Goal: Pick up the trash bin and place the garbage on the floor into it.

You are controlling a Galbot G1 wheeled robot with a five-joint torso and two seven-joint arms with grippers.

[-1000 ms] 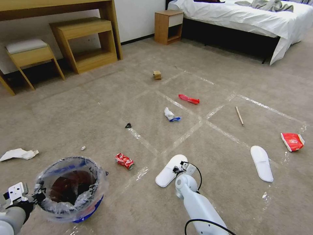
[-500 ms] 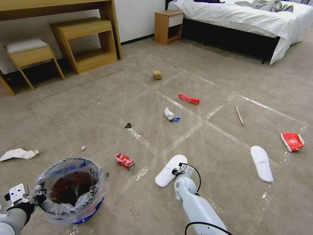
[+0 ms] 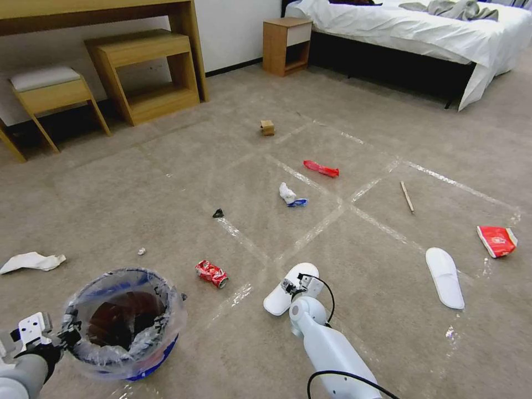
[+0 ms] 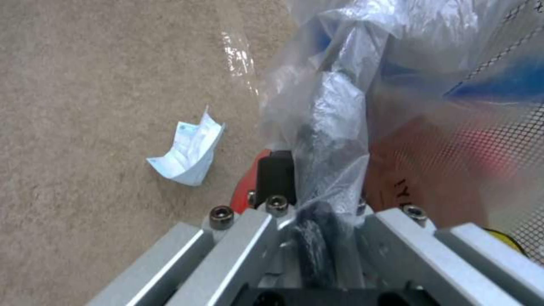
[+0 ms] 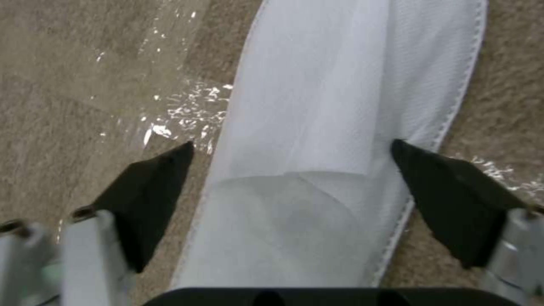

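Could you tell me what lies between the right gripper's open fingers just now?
A white slipper lies between the right gripper's fingers, flat on the carpet, in the right wrist view.

Small round blue-and-red trash bin [image 3: 124, 324], dark inside, lined with crinkled clear plastic, upright at lower left. Scattered across beige taped carpet floor [image 3: 166, 183]: two flat white slippers [image 3: 288, 288] [image 3: 445, 277], crushed red can [image 3: 211, 274] near bin, red wrappers [image 3: 321, 168] [image 3: 497, 240], crumpled white paper [image 3: 31, 261] [image 3: 287, 193], small tan box [image 3: 267, 127], black scrap [image 3: 218, 213], thin stick [image 3: 407, 196].
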